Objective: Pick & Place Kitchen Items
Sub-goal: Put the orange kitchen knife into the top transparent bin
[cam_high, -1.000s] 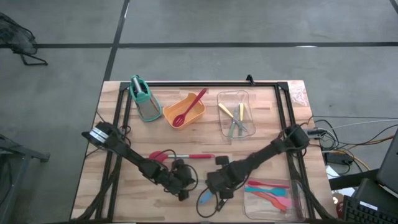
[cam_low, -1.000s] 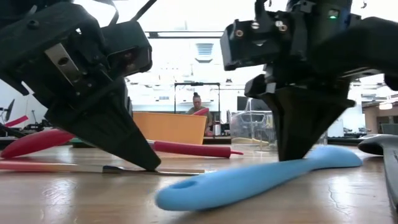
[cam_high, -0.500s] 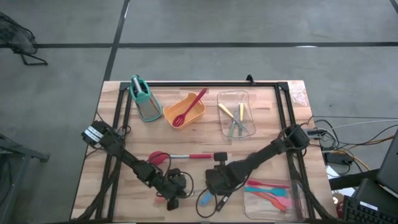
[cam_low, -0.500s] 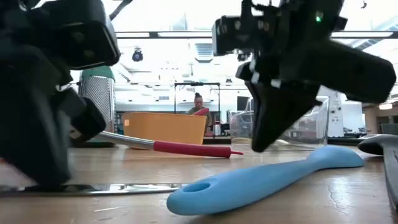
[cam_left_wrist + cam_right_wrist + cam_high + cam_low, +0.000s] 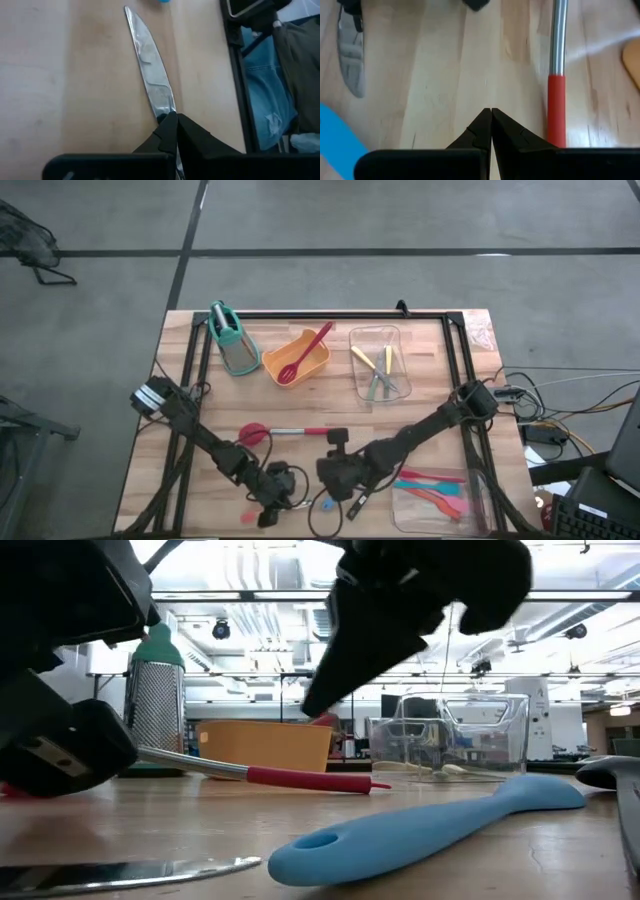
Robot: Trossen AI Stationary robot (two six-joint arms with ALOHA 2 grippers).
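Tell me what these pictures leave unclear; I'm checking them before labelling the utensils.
- Knife: handle hidden under the left gripper's own fingers, left wrist view.
- Red-handled utensil: both ends cut off by the picture's edges, right wrist view.
- Pieces in the clear tray: too small to identify, high view.

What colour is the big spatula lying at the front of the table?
Light blue; the low view shows it best.
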